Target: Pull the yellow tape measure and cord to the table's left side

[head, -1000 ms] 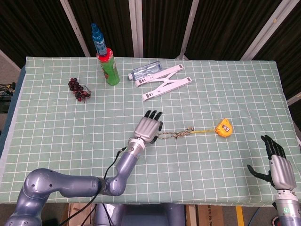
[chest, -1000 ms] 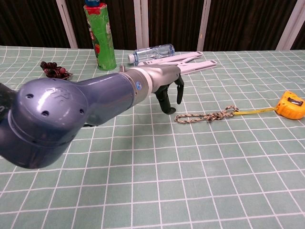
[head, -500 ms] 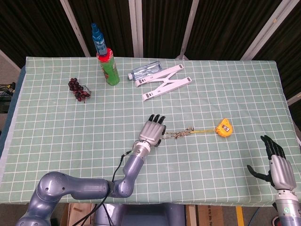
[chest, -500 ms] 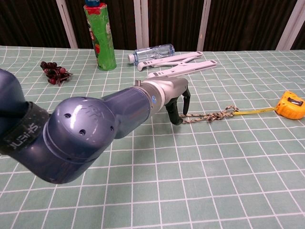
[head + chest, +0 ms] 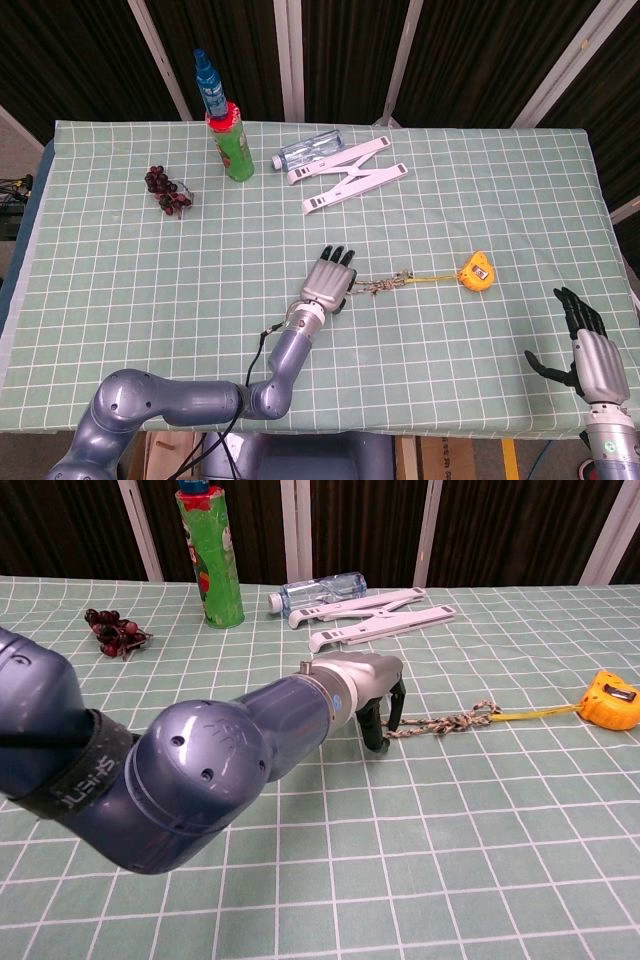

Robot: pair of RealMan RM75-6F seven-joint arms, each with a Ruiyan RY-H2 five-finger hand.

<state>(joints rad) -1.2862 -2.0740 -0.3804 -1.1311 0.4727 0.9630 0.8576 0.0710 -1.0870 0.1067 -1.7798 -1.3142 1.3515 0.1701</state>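
The yellow tape measure [image 5: 475, 271] lies on the green checked cloth right of centre, also visible in the chest view [image 5: 612, 699]. A thin yellow strip joins it to a braided cord [image 5: 385, 286] that runs leftward [image 5: 445, 722]. My left hand [image 5: 328, 280] is at the cord's left end with its fingers half curled. In the chest view the left hand [image 5: 372, 685] points its dark fingertips [image 5: 377, 732] down onto the cloth, covering the cord's end; no grip shows. My right hand [image 5: 590, 350] hovers open at the table's near right corner, far from the tape.
At the back stand a green bottle [image 5: 233, 143] and a blue spray bottle [image 5: 208, 85]. A clear bottle [image 5: 308, 152] lies beside a white folding stand [image 5: 350, 175]. Dark grapes [image 5: 167, 190] sit at the left. My left forearm [image 5: 200, 770] fills the chest view's near left.
My left hand has come down and right to the table until its fingertips cover the cord's left end. Cord, tape measure and right hand have not moved.
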